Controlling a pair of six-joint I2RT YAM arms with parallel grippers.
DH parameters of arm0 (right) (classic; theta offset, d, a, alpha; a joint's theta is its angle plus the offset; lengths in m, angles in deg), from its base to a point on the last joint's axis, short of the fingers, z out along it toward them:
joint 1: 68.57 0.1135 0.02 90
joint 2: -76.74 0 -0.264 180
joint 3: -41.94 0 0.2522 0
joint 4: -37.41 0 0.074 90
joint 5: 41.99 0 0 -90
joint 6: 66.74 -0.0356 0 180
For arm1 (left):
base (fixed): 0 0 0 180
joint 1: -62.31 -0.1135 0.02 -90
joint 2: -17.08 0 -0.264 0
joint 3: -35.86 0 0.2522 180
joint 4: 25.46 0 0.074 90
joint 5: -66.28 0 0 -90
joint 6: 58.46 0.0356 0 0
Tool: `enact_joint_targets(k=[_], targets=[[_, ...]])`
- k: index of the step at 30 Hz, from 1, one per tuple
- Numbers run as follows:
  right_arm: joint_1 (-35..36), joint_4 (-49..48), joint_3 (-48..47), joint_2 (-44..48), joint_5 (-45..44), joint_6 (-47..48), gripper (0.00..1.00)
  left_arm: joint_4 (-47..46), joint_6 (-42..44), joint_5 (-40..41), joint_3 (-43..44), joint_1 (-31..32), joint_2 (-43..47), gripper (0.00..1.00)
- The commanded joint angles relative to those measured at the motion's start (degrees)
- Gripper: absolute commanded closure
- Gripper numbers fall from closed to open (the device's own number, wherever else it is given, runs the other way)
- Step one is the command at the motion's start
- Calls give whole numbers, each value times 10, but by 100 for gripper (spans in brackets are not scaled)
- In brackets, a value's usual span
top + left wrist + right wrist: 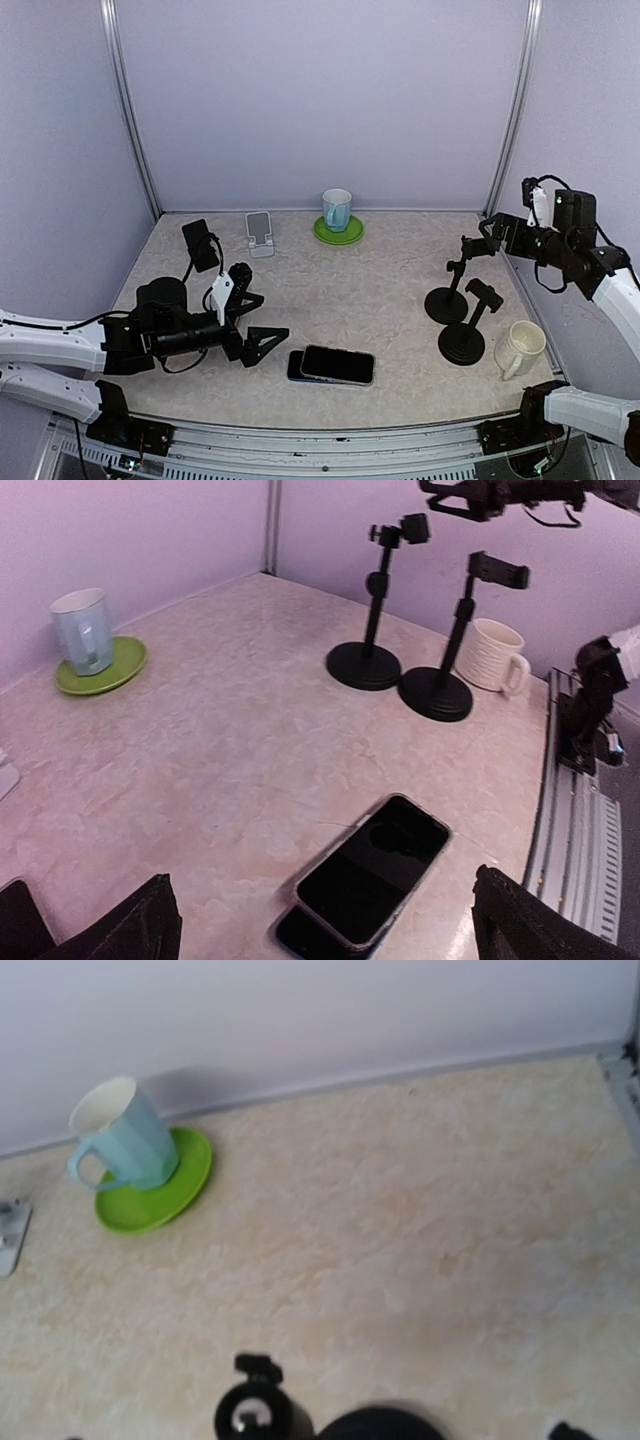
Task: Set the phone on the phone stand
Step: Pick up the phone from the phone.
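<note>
Flat at lower centre of the overhead view, phone [338, 364] atop a second phone [294, 367], long axis left-right, just below-right of left gripper [272, 316], spread wide and empty. Well apart at upper right, right gripper [478, 240] also open.

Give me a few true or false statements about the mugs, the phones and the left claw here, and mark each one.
The blue mug sits on a green saucer. True.
The left claw grips a phone. False: it is open and empty, beside the phones.
Two phones lie stacked, one on the other. True.
The white mug stands next to the blue mug. False: it is at the right, by the black stands.
</note>
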Motion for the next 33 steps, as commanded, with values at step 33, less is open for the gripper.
enact_joint_targets(k=[33], targets=[[-28,-111,133,61,212,15,3,-63,-111,285,-151,-92,169,1]])
